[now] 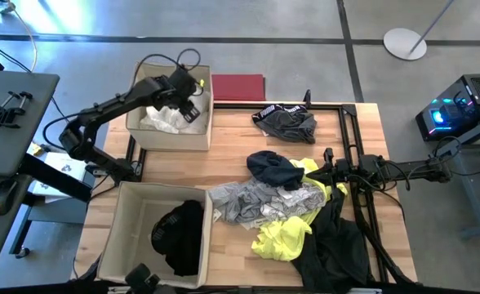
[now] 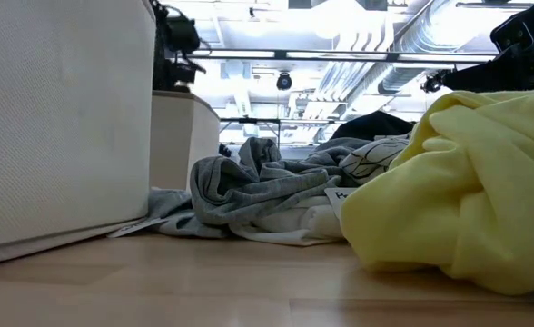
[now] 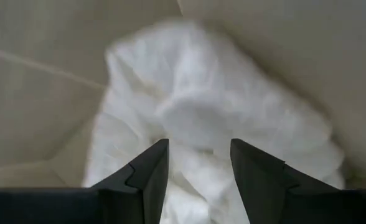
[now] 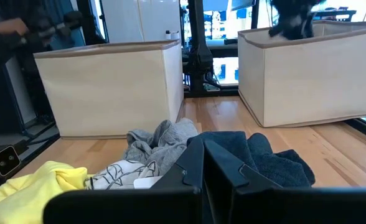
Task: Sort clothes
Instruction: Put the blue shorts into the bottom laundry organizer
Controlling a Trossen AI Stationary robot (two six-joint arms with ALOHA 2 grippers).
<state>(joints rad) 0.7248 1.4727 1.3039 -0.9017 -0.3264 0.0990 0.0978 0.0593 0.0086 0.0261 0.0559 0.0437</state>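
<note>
- A white garment lies crumpled on the floor of the far box; in the left wrist view it fills the space ahead of the fingers.
- The left pincer is held over that box, above the white garment; its fingers are partly closed with the garment between them.
- A black garment is seen inside the near box, against its right wall.
- A pile of clothes lies on the bench to the right of the near box: a light grey garment nearest the box, a patterned white piece beside it, a dark navy garment at the far side of the pile, and a neon yellow garment at the near side.
- A large black garment is spread at the pile's right, reaching the bench's near edge.
- A separate dark grey garment with a striped band lies apart from the pile, near the far edge of the bench.
- In the low view the grey garment and the yellow garment are seen resting on the bench, the yellow one closest to the camera.
- The right pincer is held well above the bench at the pile's right side, just beside the navy garment; in its wrist view its fingers are closed together, and nothing is seen clamped between them.
- A dark red rectangle lies beyond the bench's far edge, right of the far box.
</note>
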